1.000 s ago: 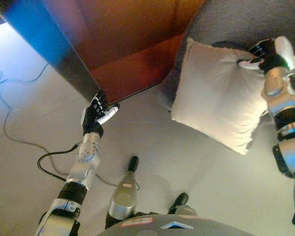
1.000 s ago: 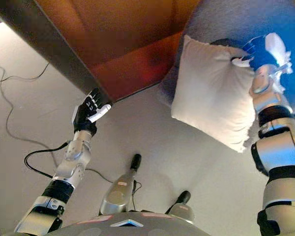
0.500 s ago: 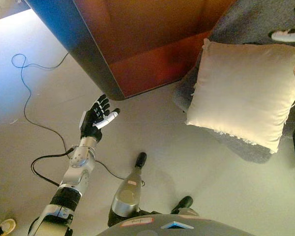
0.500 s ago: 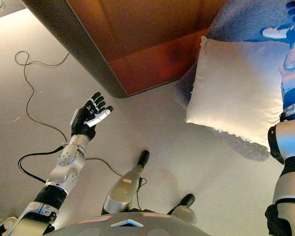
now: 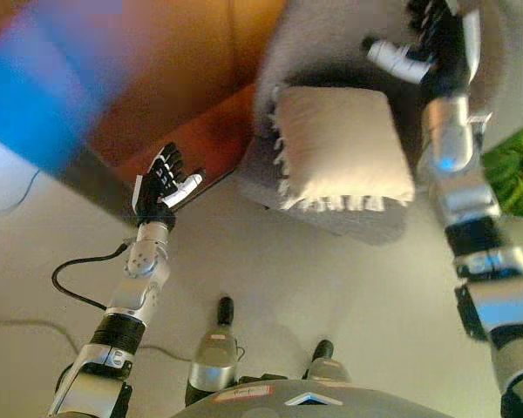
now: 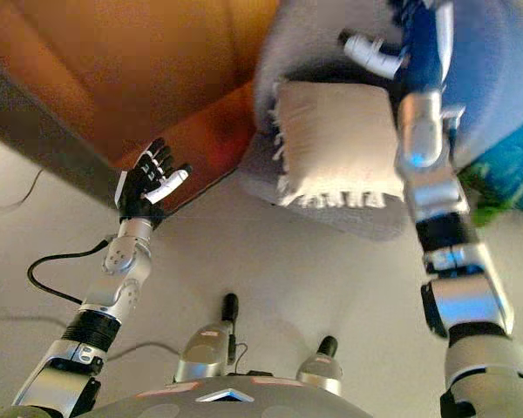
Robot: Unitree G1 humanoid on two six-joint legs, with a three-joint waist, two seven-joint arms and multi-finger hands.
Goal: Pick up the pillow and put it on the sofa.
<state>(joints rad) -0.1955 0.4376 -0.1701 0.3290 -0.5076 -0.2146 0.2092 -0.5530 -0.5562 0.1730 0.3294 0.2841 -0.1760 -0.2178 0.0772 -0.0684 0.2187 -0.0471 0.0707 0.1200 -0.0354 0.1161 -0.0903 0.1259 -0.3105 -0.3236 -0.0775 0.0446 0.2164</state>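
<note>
A cream square pillow [image 5: 340, 144] with a fringed edge lies flat on the seat of the grey sofa [image 5: 366, 222]. My right hand [image 5: 431, 43] hovers just beyond the pillow's far edge, over the sofa. Its fingers are spread and its black-tipped white thumb sticks out to the left; it holds nothing. Far to the left, my left hand [image 5: 164, 185] is raised over the floor, open and empty, close to the wooden furniture.
A large orange-brown wooden cabinet [image 5: 183, 87] with a dark edge stands left of the sofa. Green leaves [image 5: 519, 174] show at the right edge. Pale floor [image 5: 314, 279] lies in front of the sofa.
The view has shifted. My right hand gripped the pillow's top edge a second ago; it has let go and now stands off it, with the pillow lying on the sofa seat.
</note>
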